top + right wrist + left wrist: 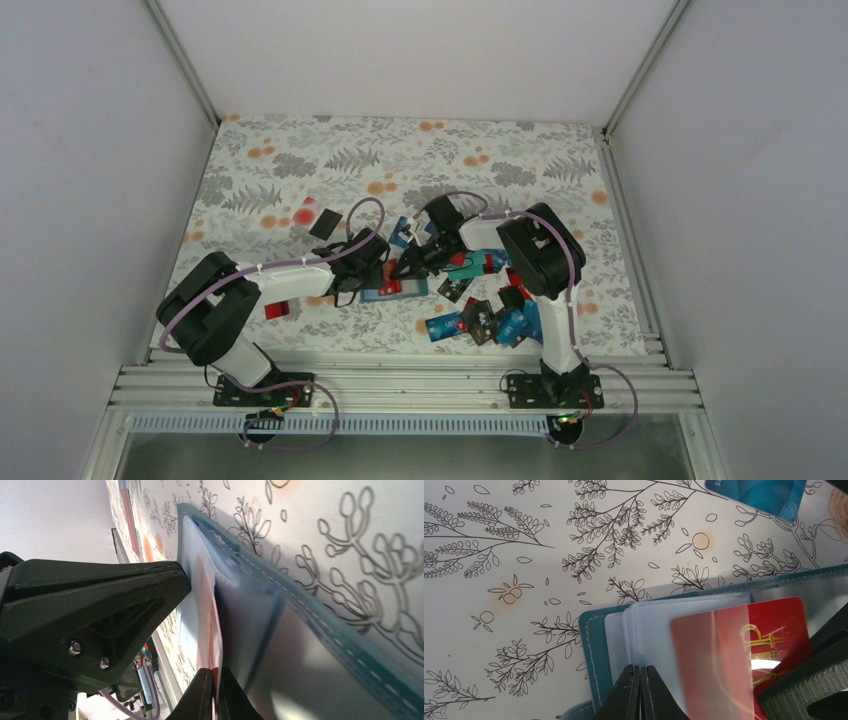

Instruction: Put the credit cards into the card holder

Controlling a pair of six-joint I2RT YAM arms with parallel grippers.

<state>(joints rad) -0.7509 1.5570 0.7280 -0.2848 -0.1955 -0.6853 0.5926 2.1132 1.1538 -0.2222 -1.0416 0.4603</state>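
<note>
Worktop [300, 180]: was covered by a pale sheet printed with grey ferns, leaves and orange berries; up close in the wrist views the print showed as fine dark sprigs on off-white.
Back wall [420, 50]: was a plain white panel, bare.
Left wall [80, 160]: was a plain pale grey panel.
Right wall [745, 160]: was a matching plain panel.
Corner posts [183, 60]: slim metal strips ran where the back wall met the side walls.
Near rail [400, 385]: grooved aluminium bars lay across the near edge of the worktop.
Side rail [628, 230]: a similar metal track ran along the right edge.
Light: was even and diffuse, casting only soft shadows.
</note>
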